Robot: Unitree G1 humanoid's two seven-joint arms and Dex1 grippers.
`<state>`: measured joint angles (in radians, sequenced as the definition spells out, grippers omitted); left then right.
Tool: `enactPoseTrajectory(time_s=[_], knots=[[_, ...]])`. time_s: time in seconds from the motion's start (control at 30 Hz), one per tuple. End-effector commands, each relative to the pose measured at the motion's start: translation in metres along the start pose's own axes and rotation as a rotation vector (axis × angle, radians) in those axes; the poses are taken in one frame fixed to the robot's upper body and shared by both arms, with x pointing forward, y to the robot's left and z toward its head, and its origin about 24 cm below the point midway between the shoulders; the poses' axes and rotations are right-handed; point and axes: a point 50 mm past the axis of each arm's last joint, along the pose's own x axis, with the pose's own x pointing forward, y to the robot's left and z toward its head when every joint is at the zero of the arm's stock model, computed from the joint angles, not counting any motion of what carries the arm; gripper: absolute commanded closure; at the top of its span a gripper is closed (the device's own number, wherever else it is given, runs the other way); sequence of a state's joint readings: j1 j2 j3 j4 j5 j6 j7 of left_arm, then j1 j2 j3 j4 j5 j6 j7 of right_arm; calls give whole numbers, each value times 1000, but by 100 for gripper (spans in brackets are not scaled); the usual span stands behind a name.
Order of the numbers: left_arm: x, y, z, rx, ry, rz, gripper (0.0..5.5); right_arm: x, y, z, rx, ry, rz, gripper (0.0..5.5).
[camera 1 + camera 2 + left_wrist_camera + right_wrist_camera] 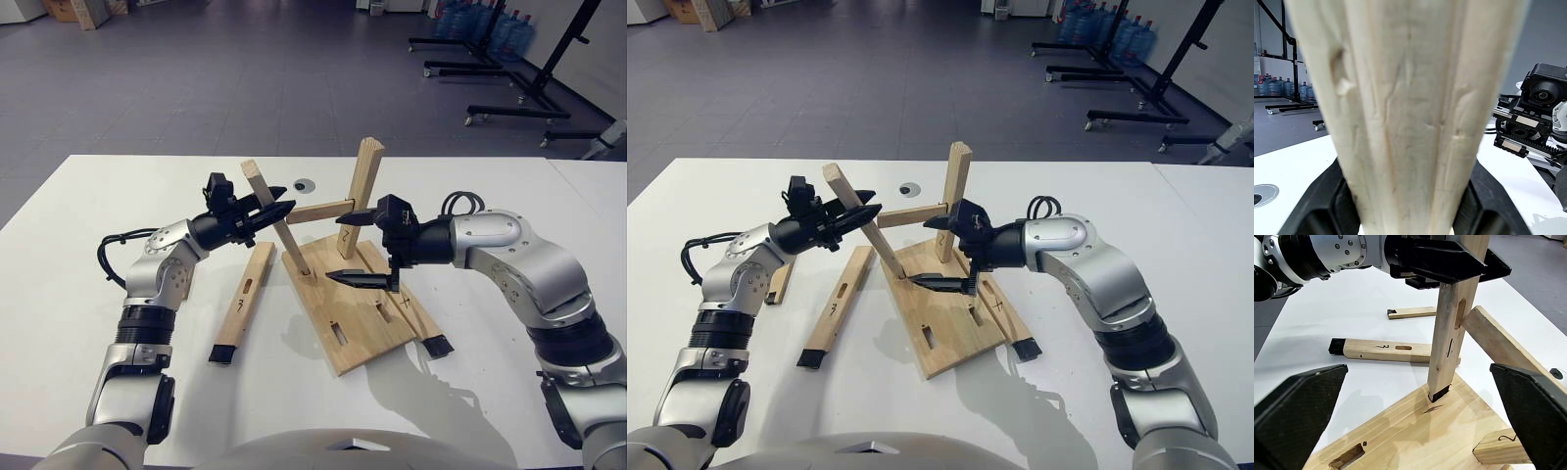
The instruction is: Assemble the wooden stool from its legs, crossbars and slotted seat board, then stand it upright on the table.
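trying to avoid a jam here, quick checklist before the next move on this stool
1. left gripper shut on tilted leg: ok
2. Tilted leg's foot on seat board: ok; seated in a slot: cannot tell
3. Tilted leg upright: not ok, it leans
4. crossbar fully home in tilted leg: cannot tell
5. right gripper open: ok
6. Seat board flat on table: ok

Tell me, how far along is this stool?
Roughly midway. Done: a tilted leg and a rear leg stand on the board, with a crossbar between them. In hand: the left gripper clamps the tilted leg; the right gripper is open. Left: loose legs lie on the table, and only the rear leg stands upright so far.
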<state>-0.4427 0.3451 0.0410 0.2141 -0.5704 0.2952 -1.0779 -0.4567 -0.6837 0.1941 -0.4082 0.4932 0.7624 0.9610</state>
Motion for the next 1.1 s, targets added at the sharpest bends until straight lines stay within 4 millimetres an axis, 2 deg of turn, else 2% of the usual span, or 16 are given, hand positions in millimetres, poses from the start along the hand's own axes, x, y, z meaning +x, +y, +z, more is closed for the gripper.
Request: enactPoseTrajectory(time_s=[0.03, 0.57, 1.1], knots=[[1, 2, -4, -19, 42, 7, 346, 0, 1, 7, -9, -21, -1, 14], [7, 5, -1, -28, 117, -37, 346, 3, 2, 12, 4, -56, -10, 14], [20, 9, 29, 48, 119, -35, 346, 4, 2, 11, 9, -54, -12, 14]])
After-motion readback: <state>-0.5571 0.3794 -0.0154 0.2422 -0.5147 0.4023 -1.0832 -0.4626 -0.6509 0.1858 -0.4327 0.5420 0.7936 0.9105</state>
